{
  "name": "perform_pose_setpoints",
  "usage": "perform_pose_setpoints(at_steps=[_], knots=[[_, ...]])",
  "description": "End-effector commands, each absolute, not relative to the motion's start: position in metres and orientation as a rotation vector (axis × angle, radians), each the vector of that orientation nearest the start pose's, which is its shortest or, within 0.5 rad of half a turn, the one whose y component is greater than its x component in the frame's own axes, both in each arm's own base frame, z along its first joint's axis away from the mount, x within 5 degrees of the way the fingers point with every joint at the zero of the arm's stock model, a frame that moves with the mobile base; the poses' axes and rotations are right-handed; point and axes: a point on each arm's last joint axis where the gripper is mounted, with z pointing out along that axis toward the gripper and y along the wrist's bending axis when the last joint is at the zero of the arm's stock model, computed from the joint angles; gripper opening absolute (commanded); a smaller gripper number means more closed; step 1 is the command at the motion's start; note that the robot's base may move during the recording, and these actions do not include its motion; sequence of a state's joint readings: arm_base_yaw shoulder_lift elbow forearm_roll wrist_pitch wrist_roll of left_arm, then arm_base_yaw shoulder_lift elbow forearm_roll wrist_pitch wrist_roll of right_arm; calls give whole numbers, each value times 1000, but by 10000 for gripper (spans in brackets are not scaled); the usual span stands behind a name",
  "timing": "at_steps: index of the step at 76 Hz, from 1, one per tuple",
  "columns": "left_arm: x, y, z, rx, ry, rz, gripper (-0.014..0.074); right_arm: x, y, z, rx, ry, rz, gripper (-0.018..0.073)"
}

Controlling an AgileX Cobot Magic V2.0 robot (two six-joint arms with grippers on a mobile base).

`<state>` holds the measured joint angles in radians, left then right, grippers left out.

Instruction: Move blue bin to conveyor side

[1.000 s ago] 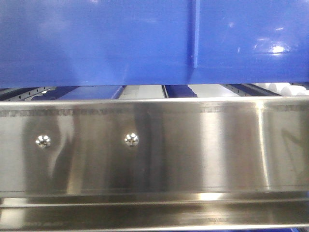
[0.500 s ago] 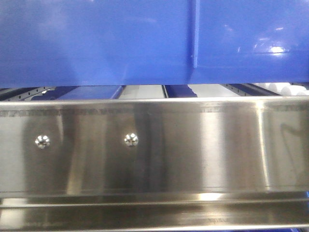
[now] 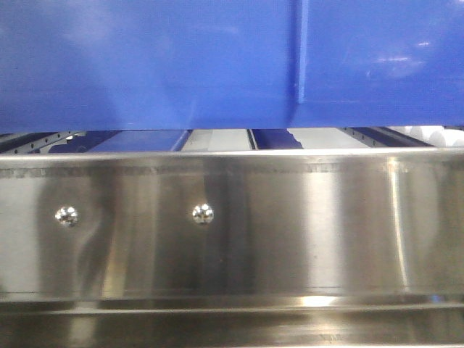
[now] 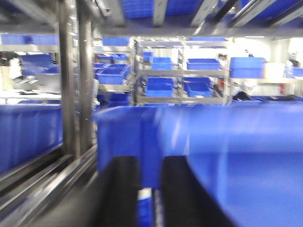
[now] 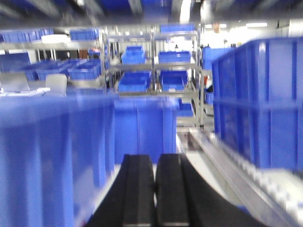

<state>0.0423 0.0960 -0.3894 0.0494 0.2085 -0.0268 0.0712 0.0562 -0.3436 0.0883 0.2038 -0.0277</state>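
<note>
Blue bin [image 3: 145, 65] rightward, over steel rack [image 3: 232, 232]

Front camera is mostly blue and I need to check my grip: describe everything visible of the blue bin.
The large glossy blue plastic bin fills the top of the front view: smooth side wall, one vertical rib, straight level bottom edge above the shiny steel rack front. Whether it rests on the rollers behind is unclear. In the blurred left wrist view, the fingers of the left gripper stand apart, without its wall between them.
</note>
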Motion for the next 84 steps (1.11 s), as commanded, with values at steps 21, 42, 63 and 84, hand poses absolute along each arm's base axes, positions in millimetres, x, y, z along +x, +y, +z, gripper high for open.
perform_pose_setpoints(at_steps=[21, 42, 63, 84], knots=[[70, 1, 402, 36, 1488, 42, 417, 82, 7, 400, -19, 1409, 123, 568], [93, -4, 438, 61, 1584, -3, 446, 132, 21, 440, -76, 1503, 178, 559], [121, -7, 468, 28, 1870, -34, 446, 162, 64, 482, -313, 1793, 327, 559], [171, -10, 487, 8, 2129, -16, 446, 194, 84, 498, -396, 2110, 334, 559]])
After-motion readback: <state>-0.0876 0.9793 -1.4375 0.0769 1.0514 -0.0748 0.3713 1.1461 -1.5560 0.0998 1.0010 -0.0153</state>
